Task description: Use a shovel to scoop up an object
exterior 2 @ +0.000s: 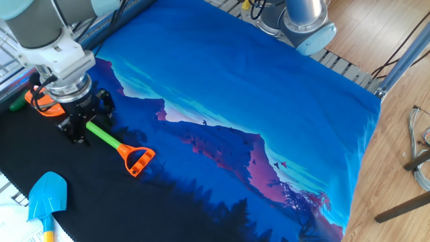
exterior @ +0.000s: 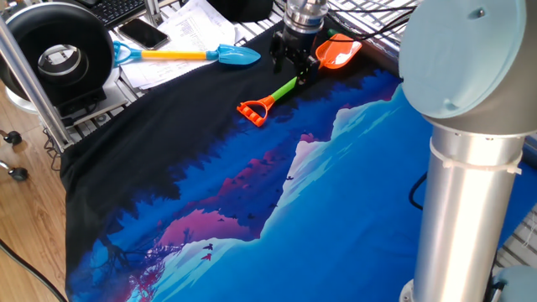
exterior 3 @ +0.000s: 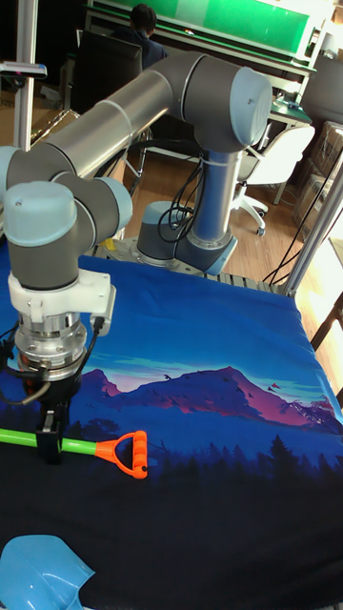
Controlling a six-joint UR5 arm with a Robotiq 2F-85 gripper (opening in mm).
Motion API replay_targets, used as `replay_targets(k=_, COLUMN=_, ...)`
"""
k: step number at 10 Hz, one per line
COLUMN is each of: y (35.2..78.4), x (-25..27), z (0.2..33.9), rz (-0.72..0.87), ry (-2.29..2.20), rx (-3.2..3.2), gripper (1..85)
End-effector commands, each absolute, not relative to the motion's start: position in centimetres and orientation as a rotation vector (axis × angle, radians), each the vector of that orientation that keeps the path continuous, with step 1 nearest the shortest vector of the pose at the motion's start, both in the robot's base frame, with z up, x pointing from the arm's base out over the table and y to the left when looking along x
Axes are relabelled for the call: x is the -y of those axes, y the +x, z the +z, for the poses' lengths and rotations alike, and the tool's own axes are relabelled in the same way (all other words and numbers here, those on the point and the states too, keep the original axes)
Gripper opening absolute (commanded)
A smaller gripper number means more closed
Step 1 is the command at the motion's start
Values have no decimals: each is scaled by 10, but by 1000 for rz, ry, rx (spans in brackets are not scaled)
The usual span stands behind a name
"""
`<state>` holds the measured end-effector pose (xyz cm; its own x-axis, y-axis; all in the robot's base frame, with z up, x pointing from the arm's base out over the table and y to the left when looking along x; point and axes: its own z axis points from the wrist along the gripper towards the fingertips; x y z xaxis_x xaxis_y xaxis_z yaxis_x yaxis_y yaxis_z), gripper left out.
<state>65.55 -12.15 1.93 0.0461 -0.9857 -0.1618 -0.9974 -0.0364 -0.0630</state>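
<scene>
The shovel lies flat on the black part of the cloth, with its orange blade [exterior: 338, 52], lime-green shaft [exterior 2: 106, 135] and orange D-handle [exterior 3: 130, 453]. My gripper [exterior 2: 84, 124] is down over the shaft just behind the blade. It is open, with a finger on each side of the shaft, and I cannot tell whether the fingers touch it. The object [exterior 2: 17, 104], a small dark green piece, sits at the cloth's edge just beyond the blade and shows only partly. In the tall fixed view my gripper [exterior 3: 50, 442] hides part of the shaft.
A blue-bladed shovel [exterior: 236, 56] with a yellow shaft lies with its blade on the cloth and its handle over papers, near a phone [exterior: 143, 33] and a black round device [exterior: 59, 52]. The arm's large grey elbow [exterior: 470, 101] fills the right foreground. A metal frame post [exterior: 29, 71] stands at the left.
</scene>
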Motion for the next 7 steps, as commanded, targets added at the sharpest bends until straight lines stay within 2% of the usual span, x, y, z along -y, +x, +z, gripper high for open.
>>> replay_targets(k=1, y=653, x=113, z=10, rz=157, ry=-2135, rx=-2064, gripper=570)
replay_targets(k=5, y=650, x=115, z=6, rz=154, ry=-2117, rx=-2108, gripper=367)
replay_targets(k=7, y=651, x=115, z=5, rz=153, ry=-2103, rx=-2124, gripper=293)
